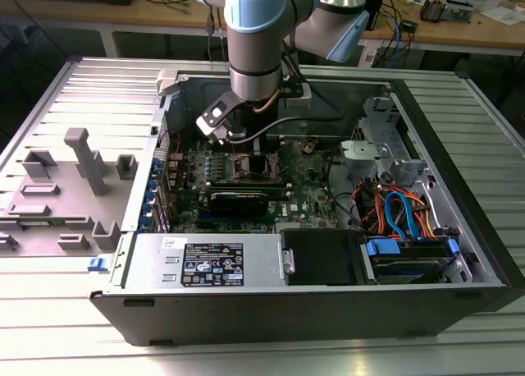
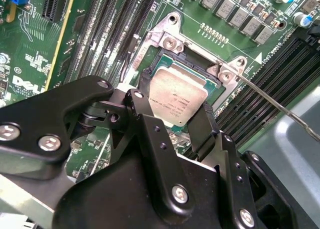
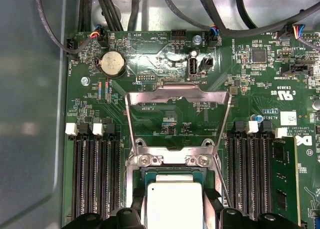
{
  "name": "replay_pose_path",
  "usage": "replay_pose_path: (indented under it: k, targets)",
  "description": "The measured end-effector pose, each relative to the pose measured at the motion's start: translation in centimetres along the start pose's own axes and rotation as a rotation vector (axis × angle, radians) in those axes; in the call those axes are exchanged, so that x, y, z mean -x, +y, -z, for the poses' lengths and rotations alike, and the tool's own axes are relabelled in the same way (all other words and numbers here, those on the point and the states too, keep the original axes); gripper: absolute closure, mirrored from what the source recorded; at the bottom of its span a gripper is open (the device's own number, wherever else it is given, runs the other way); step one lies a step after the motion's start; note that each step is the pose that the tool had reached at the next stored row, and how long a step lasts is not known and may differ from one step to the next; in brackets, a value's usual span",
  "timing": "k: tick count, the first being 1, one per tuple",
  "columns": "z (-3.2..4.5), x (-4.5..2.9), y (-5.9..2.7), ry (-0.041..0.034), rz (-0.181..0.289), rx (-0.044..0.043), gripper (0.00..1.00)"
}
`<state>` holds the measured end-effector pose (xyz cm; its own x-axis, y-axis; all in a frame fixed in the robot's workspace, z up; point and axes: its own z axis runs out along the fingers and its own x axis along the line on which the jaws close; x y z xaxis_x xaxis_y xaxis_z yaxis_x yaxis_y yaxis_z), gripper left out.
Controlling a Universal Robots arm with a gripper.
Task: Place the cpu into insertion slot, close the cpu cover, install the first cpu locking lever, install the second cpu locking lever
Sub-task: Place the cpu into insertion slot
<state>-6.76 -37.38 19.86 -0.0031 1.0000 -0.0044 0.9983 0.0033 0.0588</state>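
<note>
The cpu (image 2: 177, 96), a small silvery square chip, sits between my black fingers (image 2: 144, 89) directly over the insertion slot (image 2: 172, 64). It looks level with the slot's rim, but I cannot tell if it is fully seated. My gripper (image 2: 175, 103) is shut on the cpu's two opposite edges. In the first wrist view the cpu (image 3: 172, 204) lies below the cpu cover (image 3: 131, 124), a silvery frame that stands swung open beyond the slot. A thin wire locking lever (image 2: 280, 109) sticks out free beside the slot. In the exterior view my gripper (image 1: 246, 150) reaches down into the open computer case.
Long black memory slots (image 3: 95, 174) flank the socket on both sides. A black card (image 1: 246, 199) stands on the green motherboard (image 1: 308, 187) near the socket. Cables (image 1: 402, 212) and a drive bay (image 1: 410, 257) fill the case toward the exterior view's right. Grey fixtures (image 1: 82, 158) stand outside it.
</note>
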Motion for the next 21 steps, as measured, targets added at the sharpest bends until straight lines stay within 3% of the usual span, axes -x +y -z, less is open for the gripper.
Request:
replay_pose_path:
  k: [12,14,15,21]
  targets:
    - [-0.03,0.00,0.00,0.0002,0.000,-0.0004,0.46]
    - [-0.05,-0.01,0.00,0.0006,0.000,-0.0002,0.45]
    - [-0.04,-0.01,0.00,0.0005,0.000,-0.0003,0.38]
    - [-0.03,0.00,0.00,0.0002,0.000,-0.0005,0.38]
